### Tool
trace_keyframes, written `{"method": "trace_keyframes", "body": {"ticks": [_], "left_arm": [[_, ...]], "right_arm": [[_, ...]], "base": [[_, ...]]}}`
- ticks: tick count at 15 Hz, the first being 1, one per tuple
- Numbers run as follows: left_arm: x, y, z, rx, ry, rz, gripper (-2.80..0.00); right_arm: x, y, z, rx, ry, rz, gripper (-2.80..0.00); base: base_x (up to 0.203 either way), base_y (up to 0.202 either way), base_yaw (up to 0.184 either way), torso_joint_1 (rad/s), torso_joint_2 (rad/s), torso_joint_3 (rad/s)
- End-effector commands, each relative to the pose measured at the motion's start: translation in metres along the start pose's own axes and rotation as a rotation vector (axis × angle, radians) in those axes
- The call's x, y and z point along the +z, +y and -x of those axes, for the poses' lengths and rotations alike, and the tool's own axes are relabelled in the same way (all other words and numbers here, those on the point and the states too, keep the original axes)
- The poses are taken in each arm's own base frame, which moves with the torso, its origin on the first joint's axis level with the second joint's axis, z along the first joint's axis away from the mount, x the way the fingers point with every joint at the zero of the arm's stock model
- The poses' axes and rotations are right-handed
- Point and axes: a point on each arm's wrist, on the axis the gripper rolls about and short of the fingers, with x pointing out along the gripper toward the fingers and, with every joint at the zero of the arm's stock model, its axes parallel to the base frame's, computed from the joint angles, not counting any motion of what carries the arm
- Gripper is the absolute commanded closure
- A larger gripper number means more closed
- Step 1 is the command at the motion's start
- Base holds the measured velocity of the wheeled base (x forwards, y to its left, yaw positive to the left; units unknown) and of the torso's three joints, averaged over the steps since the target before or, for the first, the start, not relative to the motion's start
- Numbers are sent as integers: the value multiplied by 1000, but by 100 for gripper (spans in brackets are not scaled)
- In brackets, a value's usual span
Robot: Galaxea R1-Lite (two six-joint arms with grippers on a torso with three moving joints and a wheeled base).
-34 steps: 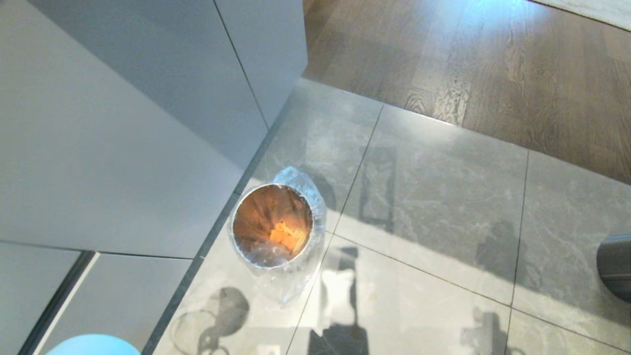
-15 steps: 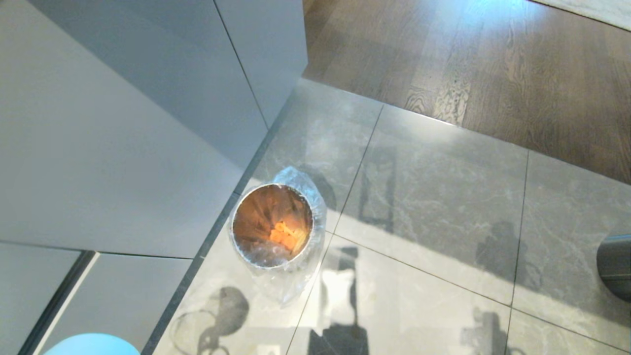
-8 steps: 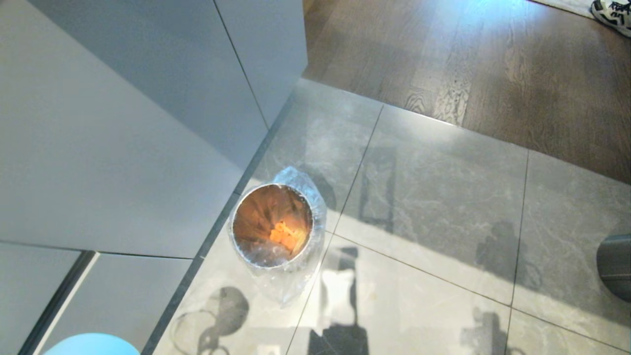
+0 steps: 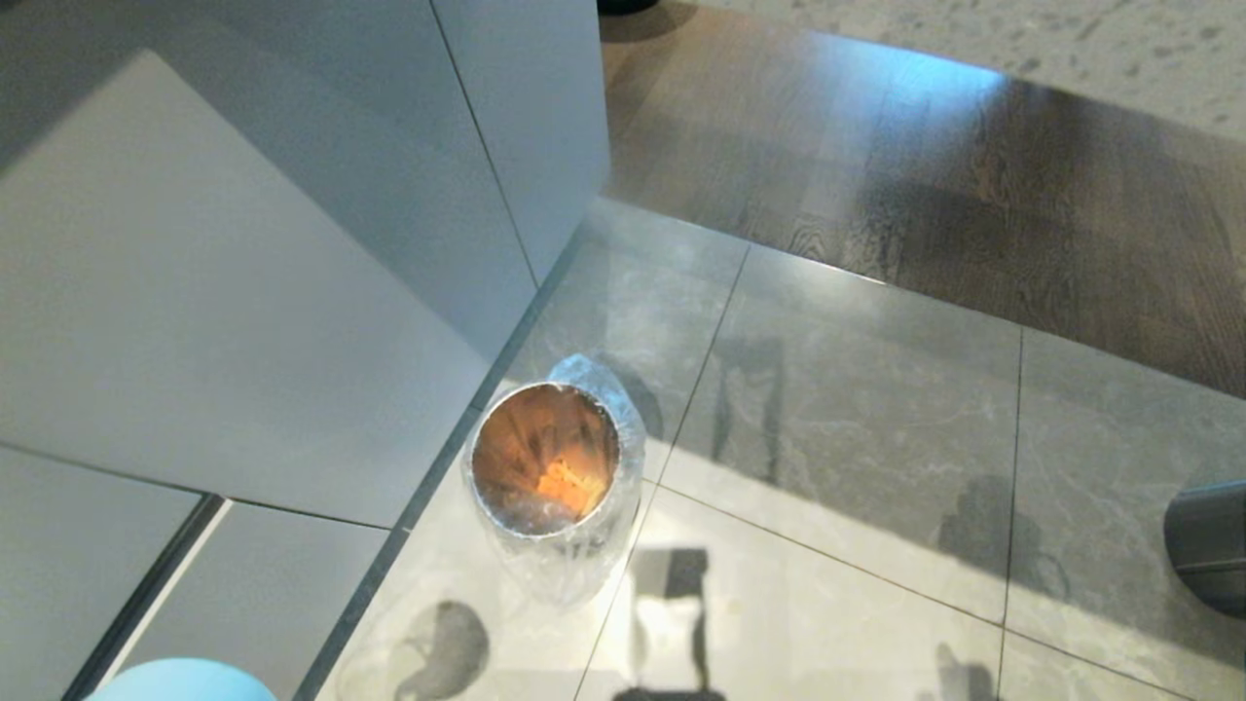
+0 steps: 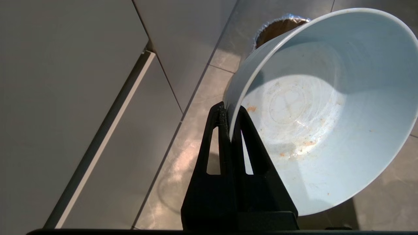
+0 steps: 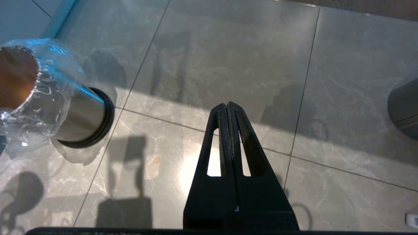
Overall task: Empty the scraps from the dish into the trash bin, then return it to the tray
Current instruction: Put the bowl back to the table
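My left gripper [image 5: 230, 112] is shut on the rim of the pale light-blue dish [image 5: 326, 107], which holds only orange smears and crumbs. In the head view just the dish's edge [image 4: 180, 680] shows at the bottom left corner. The trash bin [image 4: 545, 458], lined with crinkled clear plastic, stands on the grey floor tiles beside the cabinet; orange scraps [image 4: 569, 479] lie inside it. The bin [image 6: 39, 94] also shows in the right wrist view. My right gripper [image 6: 227, 106] hangs shut and empty over the tiles. The tray is out of view.
Grey cabinet fronts [image 4: 243, 292] fill the left side. A dark cylinder bin [image 4: 1207, 545] stands at the right edge. Brown wood flooring [image 4: 925, 195] begins beyond the tiles, with a pale speckled surface [image 4: 1022, 39] past it.
The whole head view has shifted: the scene slid down and more of the pale speckled surface shows, so the camera has moved back or up. The bin, scraps and dish keep their places; a shoe seen earlier is gone.
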Motion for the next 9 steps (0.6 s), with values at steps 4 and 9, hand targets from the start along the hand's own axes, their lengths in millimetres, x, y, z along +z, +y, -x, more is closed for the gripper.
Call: {"method": "trace_keyframes", "body": {"ticks": [4, 9], "left_arm": [[0, 0, 0, 0, 0, 1, 0], [0, 0, 0, -2, -2, 4, 0]], "right_arm": [[0, 0, 0, 0, 0, -1, 0], [0, 0, 0, 0, -2, -1, 0]], "base": [[0, 0, 0, 4, 1, 204], [0, 0, 0, 0, 1, 202]]}}
